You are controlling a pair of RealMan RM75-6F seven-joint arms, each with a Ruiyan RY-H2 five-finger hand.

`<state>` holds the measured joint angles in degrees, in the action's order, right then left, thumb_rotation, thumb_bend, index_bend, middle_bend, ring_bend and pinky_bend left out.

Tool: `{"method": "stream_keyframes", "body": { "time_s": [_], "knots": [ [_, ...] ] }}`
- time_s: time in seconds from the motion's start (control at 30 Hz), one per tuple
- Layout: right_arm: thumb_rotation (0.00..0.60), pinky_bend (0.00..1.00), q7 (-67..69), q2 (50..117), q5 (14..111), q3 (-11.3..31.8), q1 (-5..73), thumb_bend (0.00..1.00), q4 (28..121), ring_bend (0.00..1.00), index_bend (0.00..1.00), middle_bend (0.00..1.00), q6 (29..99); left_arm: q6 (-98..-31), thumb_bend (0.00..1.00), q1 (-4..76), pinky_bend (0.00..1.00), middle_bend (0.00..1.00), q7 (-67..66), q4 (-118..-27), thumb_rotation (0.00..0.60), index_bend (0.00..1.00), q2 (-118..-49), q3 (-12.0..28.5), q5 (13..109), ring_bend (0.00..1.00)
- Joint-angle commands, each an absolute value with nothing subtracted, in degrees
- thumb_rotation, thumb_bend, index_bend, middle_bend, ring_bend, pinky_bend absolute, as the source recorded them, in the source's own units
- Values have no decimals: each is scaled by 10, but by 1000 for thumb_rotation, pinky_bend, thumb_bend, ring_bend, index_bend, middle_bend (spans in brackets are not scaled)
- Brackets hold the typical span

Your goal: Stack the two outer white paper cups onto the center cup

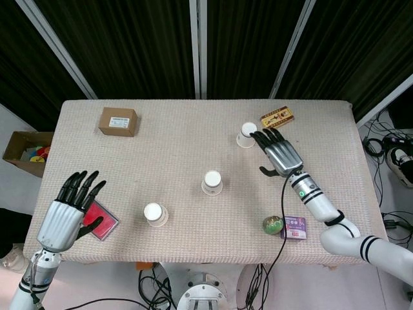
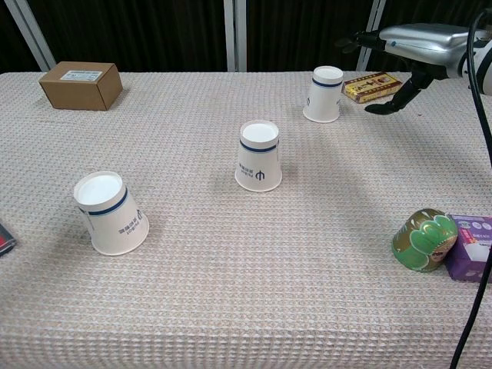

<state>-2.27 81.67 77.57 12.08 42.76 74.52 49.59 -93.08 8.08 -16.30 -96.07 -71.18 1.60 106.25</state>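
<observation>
Three white paper cups stand upside down on the table. The center cup [image 1: 212, 182] [image 2: 259, 156] sits mid-table. One outer cup [image 1: 155, 214] [image 2: 111, 213] is at the front left, the other [image 1: 246, 135] [image 2: 324, 94] at the back right. My right hand [image 1: 279, 152] [image 2: 407, 40] hovers just right of the back-right cup, fingers spread, holding nothing. My left hand [image 1: 70, 210] is open above the table's front-left edge, well left of the front cup; the chest view does not show it.
A brown cardboard box [image 1: 118, 121] [image 2: 81, 84] lies at the back left. A yellow patterned box [image 1: 277, 117] [image 2: 372, 86] sits behind the right hand. A green round object [image 1: 273, 225] [image 2: 424, 241] and a purple packet [image 1: 293, 227] [image 2: 471, 247] lie front right. A red flat item [image 1: 100, 221] is under my left hand.
</observation>
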Motion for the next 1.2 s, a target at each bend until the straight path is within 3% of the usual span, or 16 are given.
{"method": "stream_keyframes", "body": {
  "time_s": [0.03, 0.23, 0.4, 0.8, 1.2],
  "knots": [
    [600, 0, -20, 818, 775, 119, 429, 222, 742, 0, 8, 84, 497, -929, 131, 81, 111, 44, -164, -962, 600, 133, -711, 15, 1061, 11],
    [600, 0, -22, 825, 747, 129, 444, 224, 723, 0, 9, 84, 477, -928, 131, 77, 111, 44, -165, -963, 600, 133, -710, 12, 1054, 12],
    [600, 0, -70, 835, 680, 152, 490, 240, 692, 0, 8, 83, 410, -930, 131, 72, 111, 43, -164, -963, 600, 133, -712, 10, 1047, 12],
    [600, 0, -229, 932, 495, 159, 615, 276, 540, 0, 9, 95, 305, -945, 131, 47, 111, 43, -155, -955, 600, 133, -712, 0, 1021, 11],
    [600, 26, -228, 989, 448, 153, 644, 400, 455, 4, 164, 194, 299, -963, 131, 25, 111, 44, -132, -933, 600, 133, -722, -5, 1002, 12]
  ]
}}
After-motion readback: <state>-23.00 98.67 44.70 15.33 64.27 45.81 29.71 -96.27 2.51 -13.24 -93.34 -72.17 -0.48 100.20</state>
